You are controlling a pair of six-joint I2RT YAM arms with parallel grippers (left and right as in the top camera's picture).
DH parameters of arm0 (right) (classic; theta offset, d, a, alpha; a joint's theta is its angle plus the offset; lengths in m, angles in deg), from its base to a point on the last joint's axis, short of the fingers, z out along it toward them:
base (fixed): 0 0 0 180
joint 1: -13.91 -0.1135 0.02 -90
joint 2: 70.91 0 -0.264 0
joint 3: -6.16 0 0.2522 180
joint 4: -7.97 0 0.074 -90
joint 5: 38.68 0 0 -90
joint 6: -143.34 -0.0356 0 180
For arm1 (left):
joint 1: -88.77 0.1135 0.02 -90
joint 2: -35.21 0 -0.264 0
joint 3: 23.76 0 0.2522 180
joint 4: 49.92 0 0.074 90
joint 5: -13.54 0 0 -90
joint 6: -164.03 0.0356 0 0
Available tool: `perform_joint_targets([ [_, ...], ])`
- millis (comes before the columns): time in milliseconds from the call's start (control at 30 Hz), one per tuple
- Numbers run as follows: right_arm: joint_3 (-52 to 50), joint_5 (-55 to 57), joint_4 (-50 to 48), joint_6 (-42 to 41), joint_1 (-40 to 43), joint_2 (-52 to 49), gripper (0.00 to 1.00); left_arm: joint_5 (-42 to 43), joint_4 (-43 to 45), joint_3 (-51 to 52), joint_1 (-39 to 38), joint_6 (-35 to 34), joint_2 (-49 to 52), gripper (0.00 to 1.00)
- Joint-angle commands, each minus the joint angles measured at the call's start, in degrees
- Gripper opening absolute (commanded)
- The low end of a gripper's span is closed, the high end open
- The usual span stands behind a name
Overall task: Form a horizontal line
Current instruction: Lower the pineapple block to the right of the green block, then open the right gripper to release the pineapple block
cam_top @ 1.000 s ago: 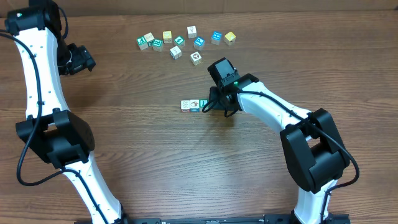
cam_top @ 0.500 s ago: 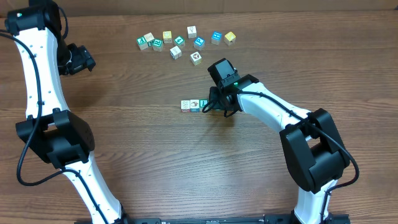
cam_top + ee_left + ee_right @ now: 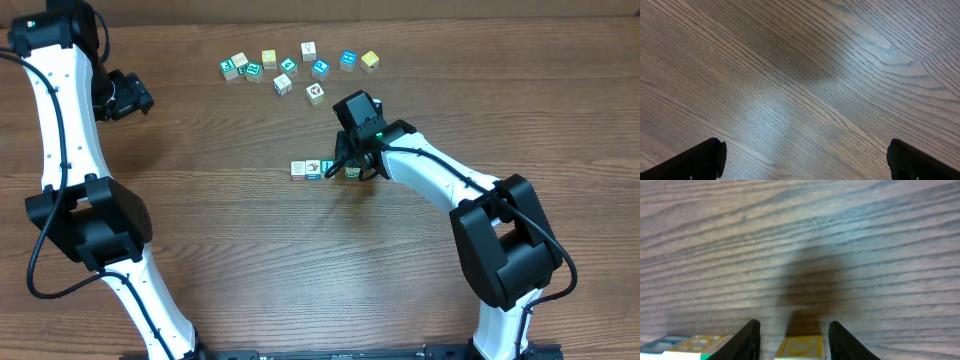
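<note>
One yellow cube (image 3: 799,349) between right claw (image 3: 793,328) (parted).

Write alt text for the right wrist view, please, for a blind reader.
The right gripper straddles a yellow-topped cube, its fingers slightly apart from it. More cubes lie lower left on the wooden table.

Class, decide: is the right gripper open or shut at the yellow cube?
Open. In the wrist view, the right gripper's fingers stand apart from the yellow cube, with a gap on each side.
</note>
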Motion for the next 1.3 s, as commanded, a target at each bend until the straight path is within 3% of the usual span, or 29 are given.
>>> perform_joint_targets([
  [0,-0.52,5.16,-0.59,-0.24,0.17,-0.13,0.41,-0.52,-0.09,0.31,-0.55,-0.81,-0.07,1.00],
  [233,-0.52,5.75,-0.70,-0.96,2.21,-0.13,0.39,-0.52,-0.09,0.31,-0.55,-0.81,-0.07,1.00],
  [367,-0.59,3.58,0.98,-2.21,3.82,-0.13,0.26,-0.52,-0.09,0.31,-0.55,-0.81,-0.07,1.00],
  [500,-0.59,-0.39,2.32,-2.19,5.11,-0.13,0.04,-0.52,-0.09,0.31,-0.55,-0.81,-0.07,1.00],
  [767,-1.11,-8.22,5.27,-2.19,5.62,-0.13,0.04,-0.52,-0.09,0.31,-0.55,-0.81,-0.07,1.00],
  [1267,-1.11,-10.97,6.99,-2.16,5.62,-0.15,0.04,-0.52,-0.09,0.31,-0.55,-0.81,-0.07,0.99],
])
